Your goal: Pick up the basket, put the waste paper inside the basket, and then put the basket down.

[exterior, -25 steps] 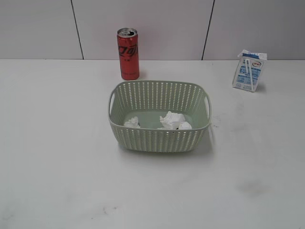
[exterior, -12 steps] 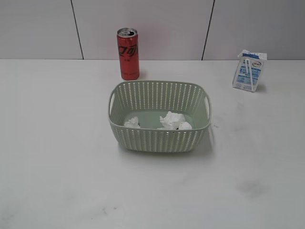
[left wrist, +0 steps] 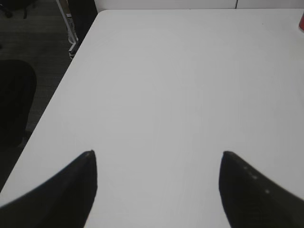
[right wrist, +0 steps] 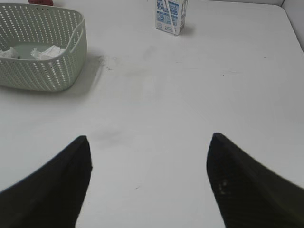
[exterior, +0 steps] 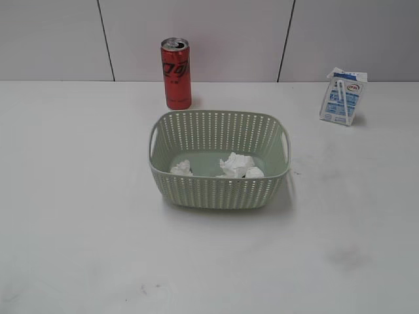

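Observation:
The pale green basket (exterior: 219,160) stands on the white table at its middle. White wads of waste paper (exterior: 237,165) lie inside it on its floor. The basket also shows at the upper left of the right wrist view (right wrist: 42,45), with waste paper (right wrist: 46,52) in it. My left gripper (left wrist: 156,154) is open and empty over bare table near the left edge. My right gripper (right wrist: 148,137) is open and empty over bare table, to the right of the basket. Neither gripper shows in the exterior view.
A red drink can (exterior: 176,64) stands behind the basket. A blue-and-white drink carton (exterior: 342,97) stands at the back right, also in the right wrist view (right wrist: 170,16). The table's left edge (left wrist: 52,102) drops to a dark floor.

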